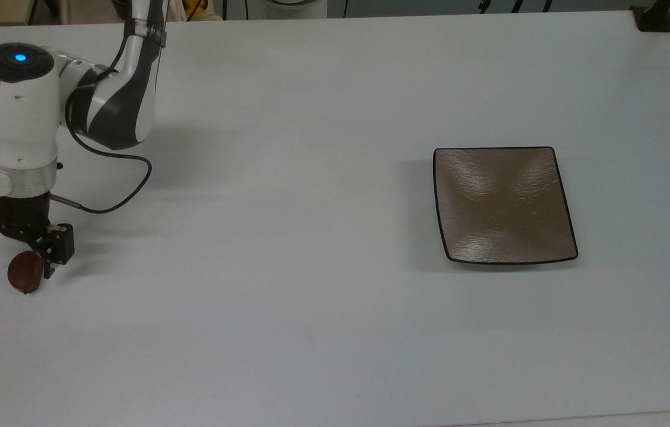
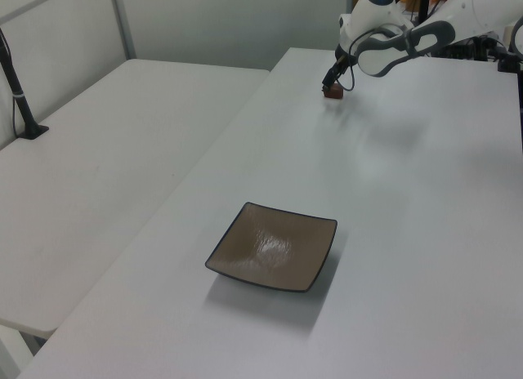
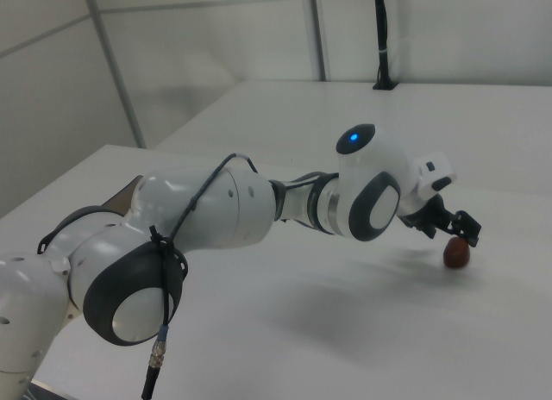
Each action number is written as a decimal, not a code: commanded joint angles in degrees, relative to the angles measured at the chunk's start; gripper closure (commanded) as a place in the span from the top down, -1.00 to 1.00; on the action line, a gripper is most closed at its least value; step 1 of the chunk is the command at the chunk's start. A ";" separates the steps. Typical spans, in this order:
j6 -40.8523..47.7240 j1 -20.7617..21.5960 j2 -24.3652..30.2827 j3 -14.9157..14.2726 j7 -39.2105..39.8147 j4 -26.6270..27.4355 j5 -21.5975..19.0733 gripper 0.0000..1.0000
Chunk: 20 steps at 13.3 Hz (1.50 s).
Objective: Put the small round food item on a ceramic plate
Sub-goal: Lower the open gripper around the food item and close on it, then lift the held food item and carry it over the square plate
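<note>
Your counter [image 1: 323, 332] is a smooth matt white surface, faint sheen only. The ceramic plate [image 1: 504, 204] looks glazed: glossy tan-brown, faintly rippled, bright highlights, thin black rim. The small round food item [image 1: 23, 274] has a smooth reddish-brown skin with a slight shine. Your arm's shells [image 1: 14, 112] read as glossy white plastic with dark grey glossy panels; a dull silvery metal-looking ring sits above the hand [image 1: 14, 261], which is matt black. The cable [image 1: 115, 201] is black and rubbery-looking.
</note>
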<state>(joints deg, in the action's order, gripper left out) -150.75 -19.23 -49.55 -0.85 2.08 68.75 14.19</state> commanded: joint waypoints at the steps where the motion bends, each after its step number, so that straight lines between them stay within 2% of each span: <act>1: -2.62 0.15 -3.09 -1.08 0.20 -2.40 2.59 0.94; 3: -2.89 0.15 -3.18 -1.09 0.20 -2.05 6.10 0.36; 5: -2.97 0.15 -3.18 -1.00 0.03 -1.96 6.73 -0.56; 6: -2.98 0.07 -3.18 -0.91 0.03 -1.96 6.64 -0.81; 9: -2.98 -0.02 -2.92 -0.65 0.03 -1.96 6.47 -0.86; 13: -2.19 0.68 2.08 -0.30 -2.87 1.12 5.94 -0.81; 14: -2.01 0.77 4.00 0.14 -4.35 2.60 5.68 -0.79; 16: -0.26 0.95 9.10 1.98 -6.73 9.87 5.33 -0.79; 18: 4.47 1.73 12.36 4.88 -7.27 13.24 4.80 -0.79; 20: 16.92 4.27 15.52 6.99 -8.75 13.78 1.65 -0.79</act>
<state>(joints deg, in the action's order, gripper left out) -144.33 -17.68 -41.01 4.65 -4.11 76.48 19.10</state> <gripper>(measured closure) 0.894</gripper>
